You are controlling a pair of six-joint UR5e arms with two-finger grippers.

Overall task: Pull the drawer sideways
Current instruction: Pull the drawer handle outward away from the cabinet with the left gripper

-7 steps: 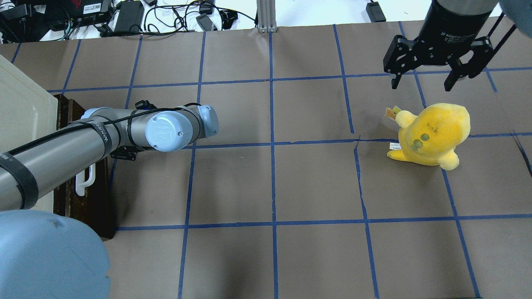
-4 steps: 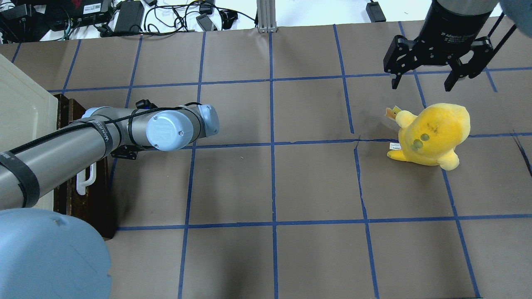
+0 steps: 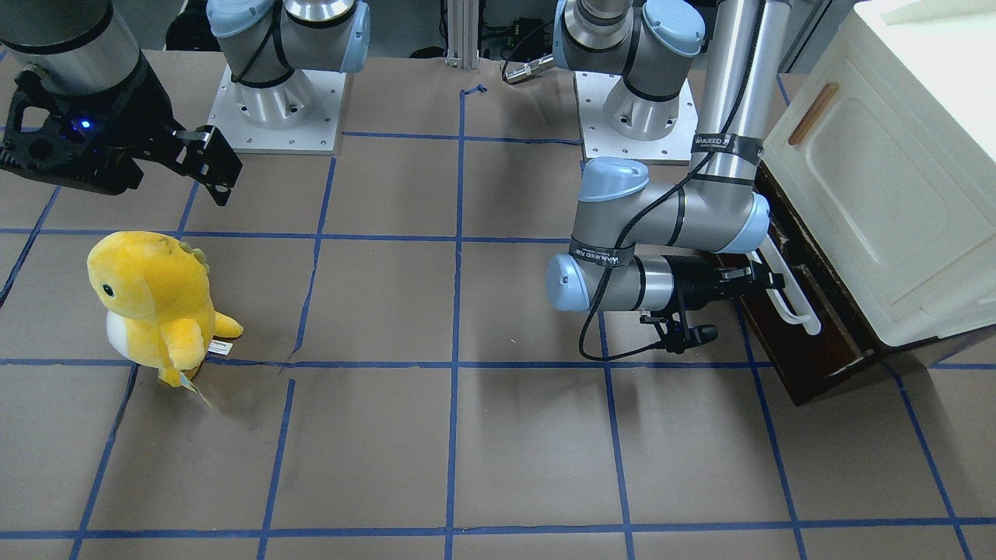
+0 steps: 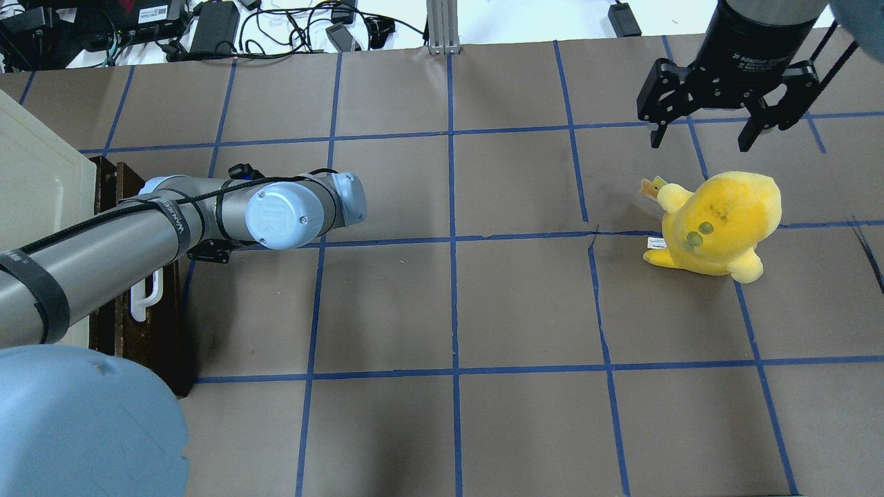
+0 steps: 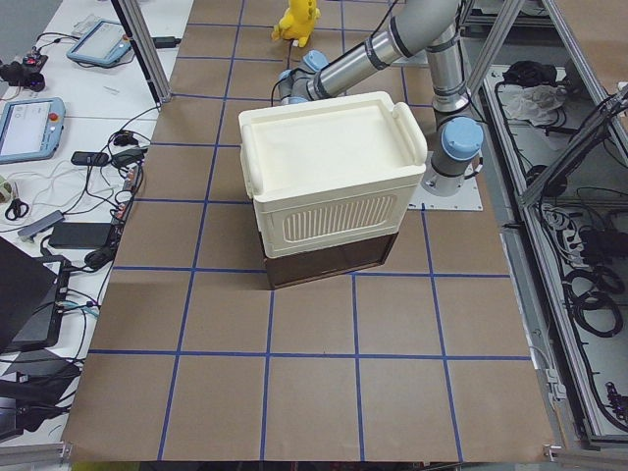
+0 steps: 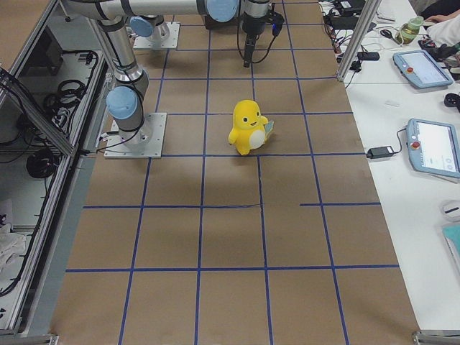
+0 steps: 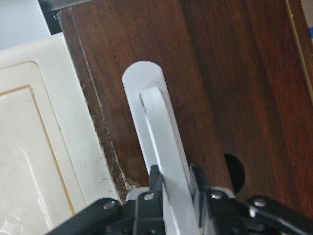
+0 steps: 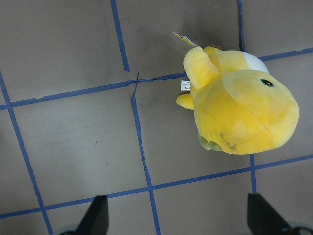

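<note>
The drawer has a dark brown wooden front and a long white bar handle. It sits under the cream cabinet at the table's left end and is out a little. In the left wrist view my left gripper is shut on the handle against the wood front. In the overhead view the handle's end shows below my left arm, which hides the gripper. My right gripper is open and empty, hanging above the table at the far right.
A large cream-white cabinet with a small brown handle stands over the drawer. A yellow plush toy stands below the right gripper and shows in the right wrist view. Blue tape lines grid the brown table.
My left arm has shifted slightly toward the table's middle, and the drawer front and handle have come out a little with it. The right arm and the plush toy have not moved.
</note>
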